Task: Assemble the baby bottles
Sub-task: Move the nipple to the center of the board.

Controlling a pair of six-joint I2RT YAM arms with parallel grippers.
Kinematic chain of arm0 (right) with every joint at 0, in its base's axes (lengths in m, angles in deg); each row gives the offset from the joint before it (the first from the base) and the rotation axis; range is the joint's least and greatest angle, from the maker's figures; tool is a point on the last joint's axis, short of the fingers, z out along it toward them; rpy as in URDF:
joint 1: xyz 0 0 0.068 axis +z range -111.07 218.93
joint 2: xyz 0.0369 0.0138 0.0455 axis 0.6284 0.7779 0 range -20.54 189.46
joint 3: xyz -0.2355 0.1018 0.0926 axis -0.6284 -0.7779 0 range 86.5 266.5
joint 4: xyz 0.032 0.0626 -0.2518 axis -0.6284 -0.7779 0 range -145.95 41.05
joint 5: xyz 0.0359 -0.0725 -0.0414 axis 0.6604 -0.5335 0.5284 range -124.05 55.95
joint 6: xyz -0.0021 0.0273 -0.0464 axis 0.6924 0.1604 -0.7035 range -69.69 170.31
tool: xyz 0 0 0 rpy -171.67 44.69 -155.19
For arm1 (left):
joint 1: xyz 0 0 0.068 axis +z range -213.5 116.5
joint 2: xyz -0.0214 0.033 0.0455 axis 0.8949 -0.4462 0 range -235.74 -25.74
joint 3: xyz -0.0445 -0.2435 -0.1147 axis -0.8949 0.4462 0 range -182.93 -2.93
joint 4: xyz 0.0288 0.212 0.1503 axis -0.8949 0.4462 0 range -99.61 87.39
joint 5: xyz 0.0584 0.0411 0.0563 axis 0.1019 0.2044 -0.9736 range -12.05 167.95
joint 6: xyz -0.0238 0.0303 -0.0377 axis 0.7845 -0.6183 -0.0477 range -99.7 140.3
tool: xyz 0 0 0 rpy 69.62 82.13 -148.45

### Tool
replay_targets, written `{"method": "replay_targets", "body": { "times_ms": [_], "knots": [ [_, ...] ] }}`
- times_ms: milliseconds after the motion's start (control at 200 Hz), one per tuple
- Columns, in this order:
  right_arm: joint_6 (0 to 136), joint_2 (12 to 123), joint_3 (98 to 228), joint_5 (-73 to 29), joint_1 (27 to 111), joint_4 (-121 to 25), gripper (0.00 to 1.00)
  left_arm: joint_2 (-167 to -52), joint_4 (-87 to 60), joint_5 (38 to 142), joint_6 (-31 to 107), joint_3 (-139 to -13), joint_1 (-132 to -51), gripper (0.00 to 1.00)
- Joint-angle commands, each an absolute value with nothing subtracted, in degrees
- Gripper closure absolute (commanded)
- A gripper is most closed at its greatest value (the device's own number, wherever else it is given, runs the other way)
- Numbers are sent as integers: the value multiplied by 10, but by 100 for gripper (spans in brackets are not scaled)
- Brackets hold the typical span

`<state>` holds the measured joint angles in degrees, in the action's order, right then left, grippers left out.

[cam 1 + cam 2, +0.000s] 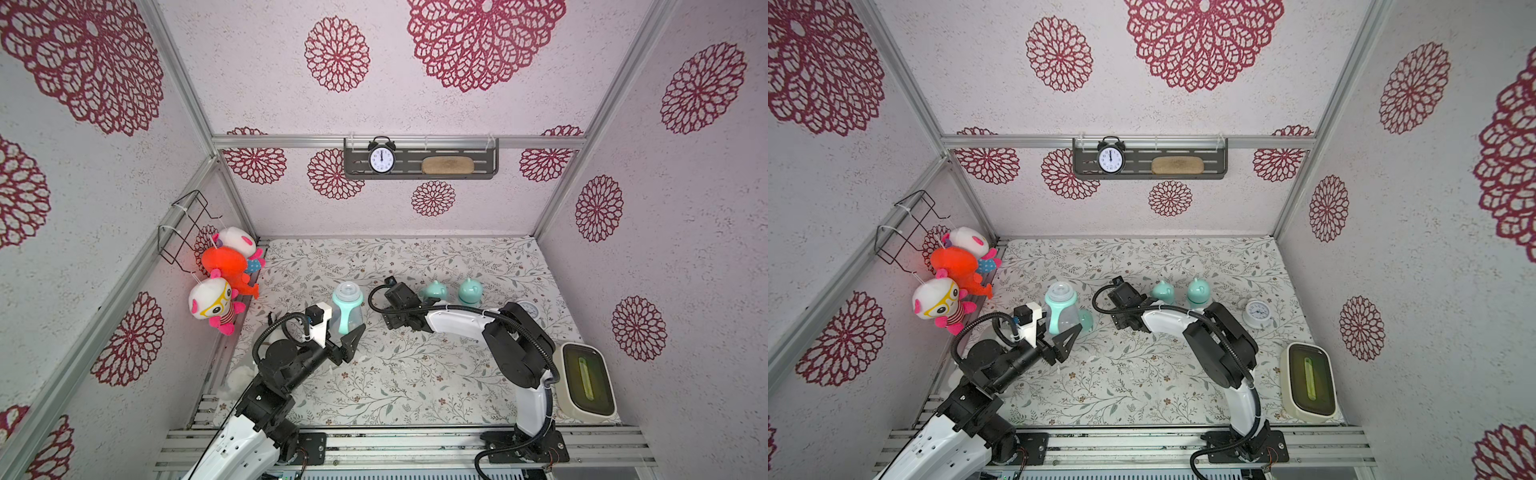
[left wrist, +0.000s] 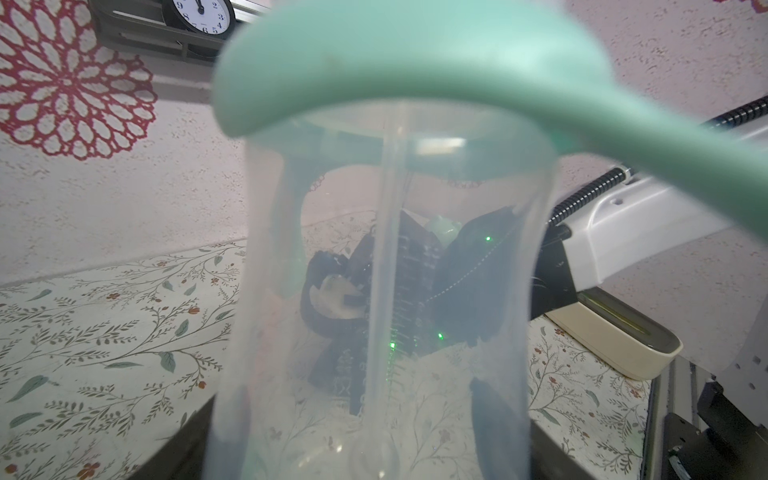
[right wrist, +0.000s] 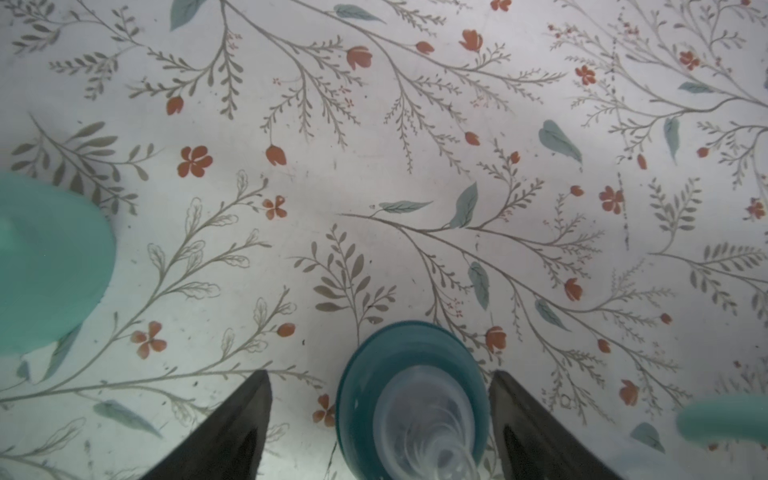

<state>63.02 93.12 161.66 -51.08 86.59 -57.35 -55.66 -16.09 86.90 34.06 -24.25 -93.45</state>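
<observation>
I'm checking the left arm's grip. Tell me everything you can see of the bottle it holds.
The bottle is clear plastic, upright, with a mint ring bearing curved handles and a bare clear neck on top; no dome cap. The left gripper is shut on its lower body. Whether its base touches the table cannot be told.
</observation>
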Motion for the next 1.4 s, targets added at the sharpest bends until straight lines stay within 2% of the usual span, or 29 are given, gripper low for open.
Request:
{"method": "replay_targets", "body": {
  "times_ms": [0, 325, 580, 886, 1396],
  "knots": [
    [641, 931, 1636, -470, 864, -591, 19, -551, -175, 873, 342, -255, -931, 100],
    [635, 920, 1637, -399, 875, -605, 23, -551, -177, 871, 342, -254, -932, 100],
    [637, 887, 1634, -409, 917, -659, 23, -548, -175, 868, 339, -253, -932, 100],
    [630, 839, 1617, -426, 923, -674, 17, -548, -178, 869, 341, -251, -932, 100],
    [612, 878, 1590, -386, 893, -635, 15, -547, -172, 871, 337, -256, -931, 100]
  ]
}}
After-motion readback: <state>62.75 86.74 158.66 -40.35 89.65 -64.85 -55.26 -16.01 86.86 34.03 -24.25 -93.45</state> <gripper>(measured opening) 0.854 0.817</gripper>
